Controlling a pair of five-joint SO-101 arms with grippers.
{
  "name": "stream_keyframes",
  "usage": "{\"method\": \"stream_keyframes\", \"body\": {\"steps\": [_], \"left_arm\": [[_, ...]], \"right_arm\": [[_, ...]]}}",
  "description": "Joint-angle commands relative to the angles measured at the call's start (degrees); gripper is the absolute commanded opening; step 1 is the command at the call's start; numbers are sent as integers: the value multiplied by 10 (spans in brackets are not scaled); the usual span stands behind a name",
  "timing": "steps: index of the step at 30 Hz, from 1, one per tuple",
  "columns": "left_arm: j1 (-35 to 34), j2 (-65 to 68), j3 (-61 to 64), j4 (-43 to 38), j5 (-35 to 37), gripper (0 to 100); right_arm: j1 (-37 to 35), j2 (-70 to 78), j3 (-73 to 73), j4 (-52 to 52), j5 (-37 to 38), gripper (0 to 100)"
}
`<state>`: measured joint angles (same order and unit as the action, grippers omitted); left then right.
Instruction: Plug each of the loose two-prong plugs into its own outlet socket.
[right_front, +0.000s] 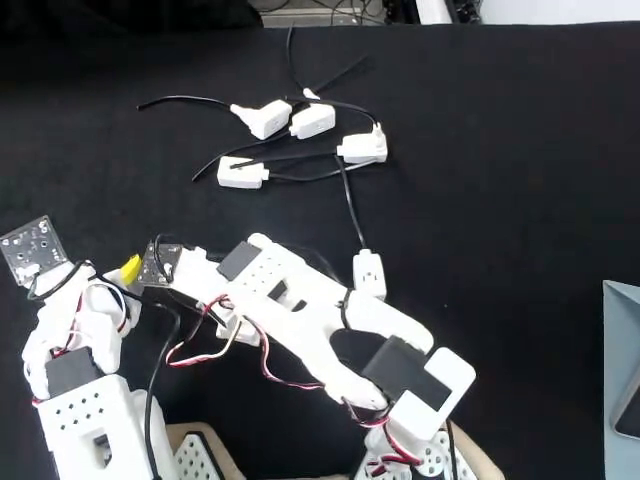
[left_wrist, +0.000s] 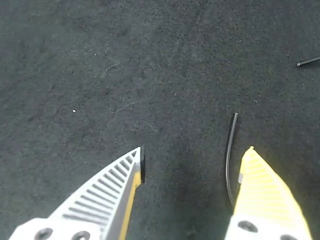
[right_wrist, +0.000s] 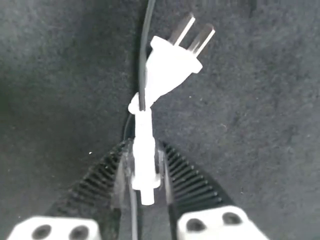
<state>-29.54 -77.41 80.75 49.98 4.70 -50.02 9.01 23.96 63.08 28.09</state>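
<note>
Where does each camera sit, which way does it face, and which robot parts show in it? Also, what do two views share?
High view: fixed above, looking down on the black table; shows two white arms and white corded connectors.
Left wrist view: on the left wrist, facing the table; the left claw, open, one white finger, one yellow finger.
Right wrist view: on the right wrist, facing the table; the right claw, shut on a white corded piece by a two-prong plug.
Shared: the yellow finger shows in the high and left wrist views.

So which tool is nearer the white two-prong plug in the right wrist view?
Right. The right tool grips another white corded piece, right by the white two-prong plug; the left tool hangs open over bare black cloth.
</note>
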Motion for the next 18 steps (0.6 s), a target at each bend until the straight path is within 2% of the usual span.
{"method": "stream_keyframes", "body": {"steps": [1, 6, 12, 18], "left_arm": [[-2, -6, -3, -13, -4, 310], [-2, -6, -8, -13, -4, 310], [2, -6, -47, -10, 1, 310], [93, -1, -74, -10, -2, 310]], "right_arm": [[-1, -33, -38, 40, 0, 11], [19, -124, -39, 64, -37, 11], [88, -229, -38, 60, -123, 11], [120, -318, -30, 59, -227, 11]]}}
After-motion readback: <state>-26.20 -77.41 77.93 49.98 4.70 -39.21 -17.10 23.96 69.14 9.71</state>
